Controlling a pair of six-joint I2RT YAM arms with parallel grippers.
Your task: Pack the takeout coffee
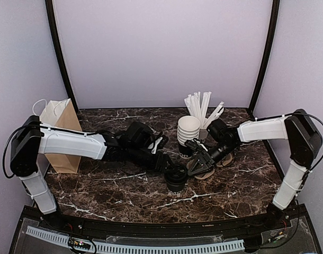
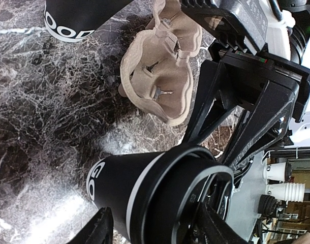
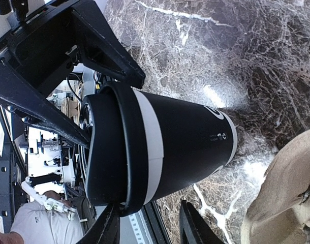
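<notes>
takeout coffee (image 1: 176, 177) | left pincer (image 2: 156, 227) straddles, perhaps gripping | right pincer (image 3: 150, 223) likewise

The left arm (image 1: 71, 143) stretches low from 9 o'clock toward the centre, with the left gripper (image 1: 171, 166) clasping the takeout coffee (image 1: 176, 179) between its fingers. The right arm (image 1: 262, 129) reaches in from 3 o'clock with its wrist dipped. The right gripper (image 1: 194, 165) points toward 9 o'clock with its fingers parted.

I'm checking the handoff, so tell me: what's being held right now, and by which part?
The left gripper appears to hold the takeout coffee at its lid, straddling the rim. The right gripper is partly closed over the rim too, and appears to grip it as well.
</notes>
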